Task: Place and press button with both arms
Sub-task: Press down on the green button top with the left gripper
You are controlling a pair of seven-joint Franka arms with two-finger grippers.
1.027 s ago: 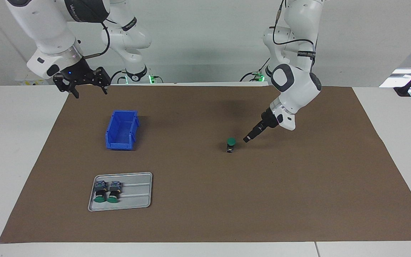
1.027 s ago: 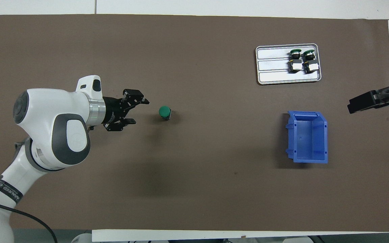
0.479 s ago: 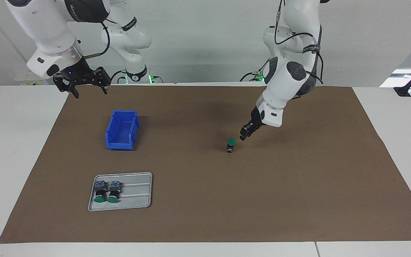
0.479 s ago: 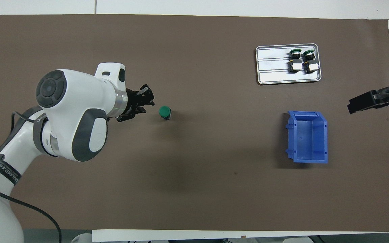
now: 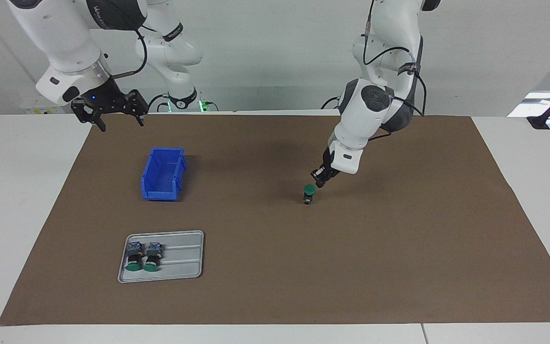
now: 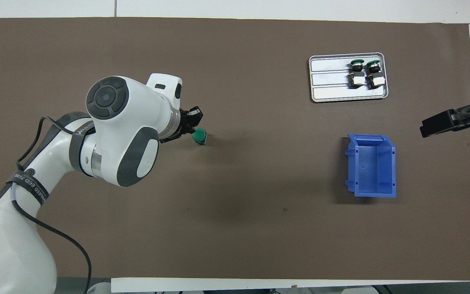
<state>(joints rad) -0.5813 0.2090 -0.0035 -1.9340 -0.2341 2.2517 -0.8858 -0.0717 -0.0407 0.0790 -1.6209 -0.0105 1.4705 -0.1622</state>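
my left gripper point(image 5: 319, 179), fingers together, hovered just above the button point(image 5: 309, 193), which stood upright near the middle of the frame. my right gripper point(image 5: 112, 114) waited open at the upper left. i judged a straight, centred push on the green cap best.

- The button point(image 5: 309, 191) stands up alone on the brown mat point(image 5: 399, 267), with bare mat all around it.
- The left gripper point(image 5: 319, 181), with its fingertips together, hangs just over the button's edge and blocks the way in from the robots' side.
- The blue bin point(image 5: 163, 174) and the grey tray point(image 5: 179, 258) sit well apart from the button, toward the right arm's end.
- The right gripper point(image 5: 110, 114) waits up high with spread fingers, near the mat's corner by the bin.
- A wide bare strip of mat lies between the bin and the button.
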